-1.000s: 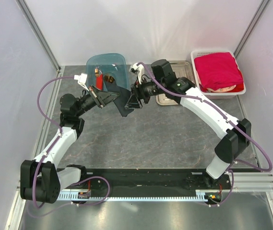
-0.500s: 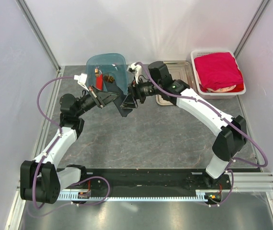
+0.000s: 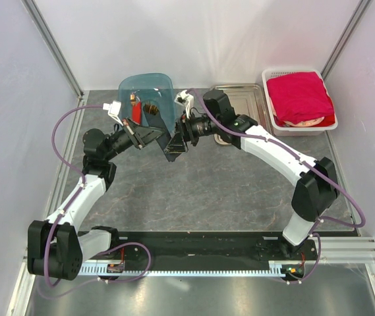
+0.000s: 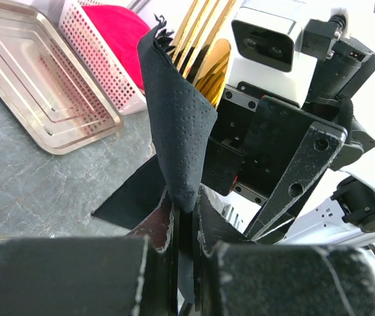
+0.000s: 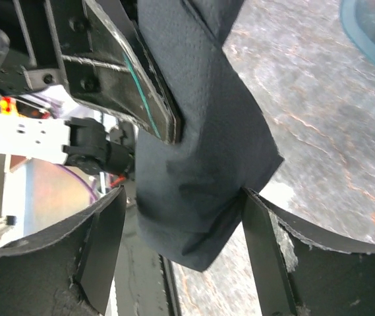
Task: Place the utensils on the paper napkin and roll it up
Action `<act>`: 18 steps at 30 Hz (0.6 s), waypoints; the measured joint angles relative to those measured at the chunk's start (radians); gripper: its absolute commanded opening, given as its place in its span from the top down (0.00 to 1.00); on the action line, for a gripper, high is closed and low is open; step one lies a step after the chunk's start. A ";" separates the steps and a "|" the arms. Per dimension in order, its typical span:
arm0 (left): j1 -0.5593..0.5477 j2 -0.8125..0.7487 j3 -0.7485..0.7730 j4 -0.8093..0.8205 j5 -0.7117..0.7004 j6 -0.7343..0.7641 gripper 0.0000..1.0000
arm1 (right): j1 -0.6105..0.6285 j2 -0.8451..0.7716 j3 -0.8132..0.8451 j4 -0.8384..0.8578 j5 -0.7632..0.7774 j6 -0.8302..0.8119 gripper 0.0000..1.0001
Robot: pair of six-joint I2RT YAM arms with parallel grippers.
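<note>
**Napkin bundle held in the air between the two arms**

The left fingers (image 4: 155, 230) are pressed together on a fold of the black napkin (image 4: 177, 125), gripping it around its middle. The napkin is wrapped loosely around the gold utensils (image 4: 203, 33), whose fork tines and a spoon bowl stick out of its open top. The bundle hangs above the table (image 3: 200, 191), toward the back at the centre, just in front of a blue tub (image 3: 146, 84).

The right fingers (image 5: 101, 250) are spread wide, one on each side of the napkin's crumpled end, without clamping it.

Off to the right at the back are a steel tray (image 4: 35, 72) and a white basket (image 4: 98, 62) holding a red cloth (image 4: 124, 33).
</note>
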 measured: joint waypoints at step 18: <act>-0.012 -0.016 0.000 0.010 0.031 0.000 0.98 | -0.006 0.005 -0.155 0.400 -0.164 0.344 0.67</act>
